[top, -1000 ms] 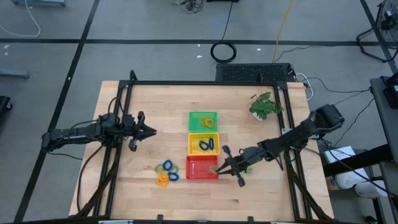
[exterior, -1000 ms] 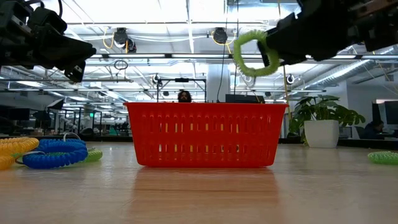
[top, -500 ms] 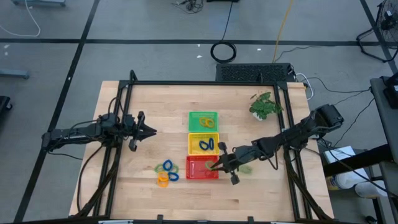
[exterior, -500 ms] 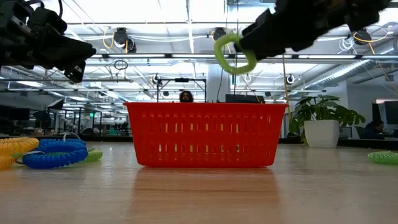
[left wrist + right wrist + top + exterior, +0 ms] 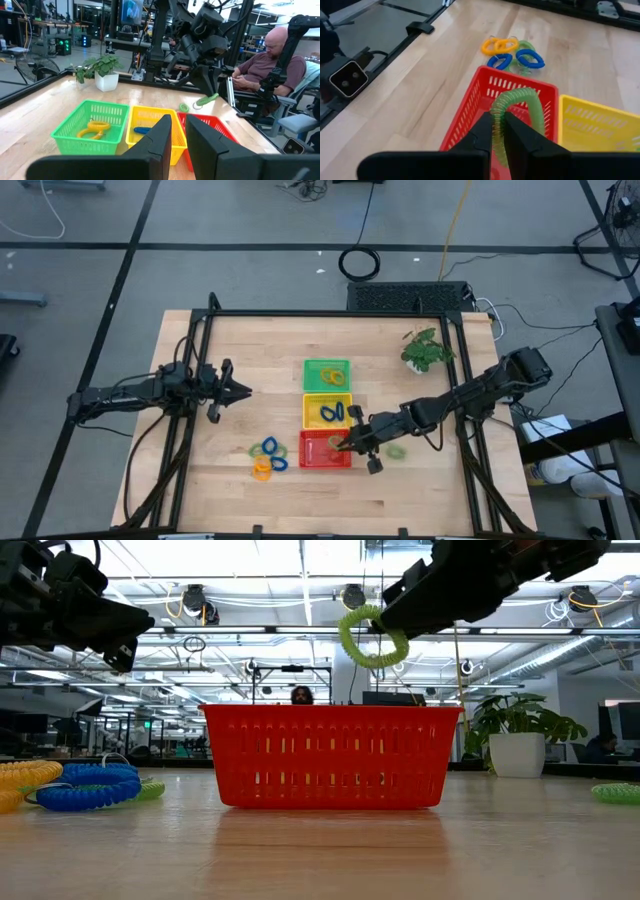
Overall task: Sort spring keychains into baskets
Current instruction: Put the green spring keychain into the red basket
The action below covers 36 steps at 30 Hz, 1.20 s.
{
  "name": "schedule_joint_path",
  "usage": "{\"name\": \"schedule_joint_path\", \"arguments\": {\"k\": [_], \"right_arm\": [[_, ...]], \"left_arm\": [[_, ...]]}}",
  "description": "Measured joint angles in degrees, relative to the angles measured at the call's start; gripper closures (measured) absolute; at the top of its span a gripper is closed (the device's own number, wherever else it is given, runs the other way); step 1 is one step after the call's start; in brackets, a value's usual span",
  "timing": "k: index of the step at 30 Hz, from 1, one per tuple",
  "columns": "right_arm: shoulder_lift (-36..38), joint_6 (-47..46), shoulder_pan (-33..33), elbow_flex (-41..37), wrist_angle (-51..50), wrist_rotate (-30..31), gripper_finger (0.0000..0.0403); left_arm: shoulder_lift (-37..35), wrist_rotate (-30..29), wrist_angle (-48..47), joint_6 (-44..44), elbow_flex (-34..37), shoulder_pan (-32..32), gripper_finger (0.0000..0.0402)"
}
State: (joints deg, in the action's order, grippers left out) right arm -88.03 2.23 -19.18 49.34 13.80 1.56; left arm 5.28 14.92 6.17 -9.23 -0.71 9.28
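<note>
Three baskets stand in a row mid-table: green [image 5: 327, 374] farthest, yellow [image 5: 327, 411] in the middle, red [image 5: 322, 452] nearest. My right gripper [image 5: 346, 443] is over the red basket's right side, shut on a green spring keychain [image 5: 372, 637]. A pile of blue, yellow and green keychains [image 5: 267, 457] lies left of the red basket. Another green one [image 5: 396, 450] lies to its right. The green basket holds two yellow keychains [image 5: 92, 131] and the yellow basket two blue ones [image 5: 332, 414]. My left gripper [image 5: 243, 390] waits slightly open over the table's left part. My right gripper pinches one spot of the green keychain's coil [image 5: 498, 111] between its two fingers. The fingers come from the table's right side, slanting a little down. The loop [image 5: 372, 637] hangs past the fingertips, lifted clear above the red basket.
A potted plant [image 5: 427, 350] stands at the far right of the table. A black frame [image 5: 205, 330] runs along the table's left, far and right sides. A person [image 5: 270, 62] sits beyond the table's right edge.
My right gripper has carried the green keychain toward the table's left, a little farther over the red basket, and has tipped nearer to level. The loop stays clear of the basket.
</note>
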Motion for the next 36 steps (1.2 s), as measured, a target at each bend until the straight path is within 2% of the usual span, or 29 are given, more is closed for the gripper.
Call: {"name": "schedule_joint_path", "arguments": {"k": [14,32,36], "right_arm": [[0.02,-0.04,-0.02,0.0,1.31,-0.28,0.0354],[0.02,-0.04,-0.04,-0.02,1.15,-0.35,0.0347],[2.04,0.02,-0.42,-0.06,0.25,-0.3,0.0348]], "left_arm": [[0.0,0.01,0.02,0.0,0.0,0.0,0.0341],[0.0,0.02,0.02,0.0,0.0,0.0,0.0341],[0.0,0.01,0.02,0.0,0.0,0.0,0.0341]]}}
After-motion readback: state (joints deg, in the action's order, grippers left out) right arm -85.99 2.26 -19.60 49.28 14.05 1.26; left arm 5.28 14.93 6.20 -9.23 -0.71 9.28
